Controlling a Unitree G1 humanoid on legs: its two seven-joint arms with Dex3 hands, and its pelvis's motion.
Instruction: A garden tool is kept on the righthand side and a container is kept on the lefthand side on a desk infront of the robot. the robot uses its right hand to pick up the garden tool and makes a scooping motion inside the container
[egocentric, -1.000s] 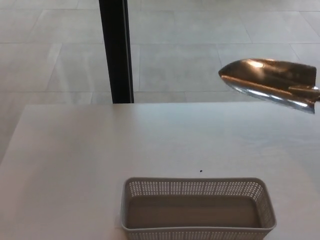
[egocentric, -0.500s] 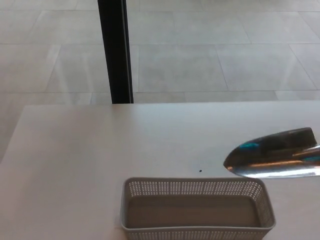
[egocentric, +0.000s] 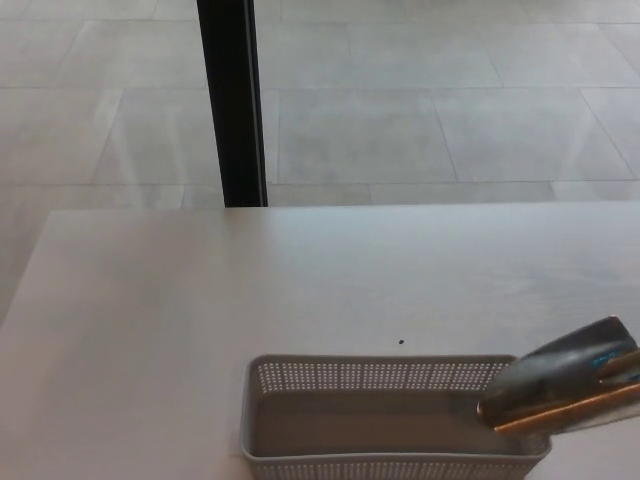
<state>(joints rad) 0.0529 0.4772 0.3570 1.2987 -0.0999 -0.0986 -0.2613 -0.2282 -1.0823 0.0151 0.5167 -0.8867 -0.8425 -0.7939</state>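
Observation:
A grey perforated plastic basket (egocentric: 300, 375) stands on the white desk (egocentric: 200, 290) at the bottom middle of the head view; its near wall is cut off by the picture's edge. The shiny metal blade of a garden trowel (egocentric: 560, 390) comes in from the right edge and tilts down, its tip over the basket's right end, at or just inside the rim. The trowel's handle and whatever holds it lie outside the picture. Neither of my hands shows.
A black vertical post (egocentric: 232, 100) rises behind the desk's far edge at upper left. Grey floor tiles (egocentric: 430, 110) lie beyond the desk. A tiny dark speck (egocentric: 402, 341) sits on the desk just behind the basket.
The trowel blade has dropped from high above the desk's far right down to the basket's right end, tilting tip-down. The basket has stayed put.

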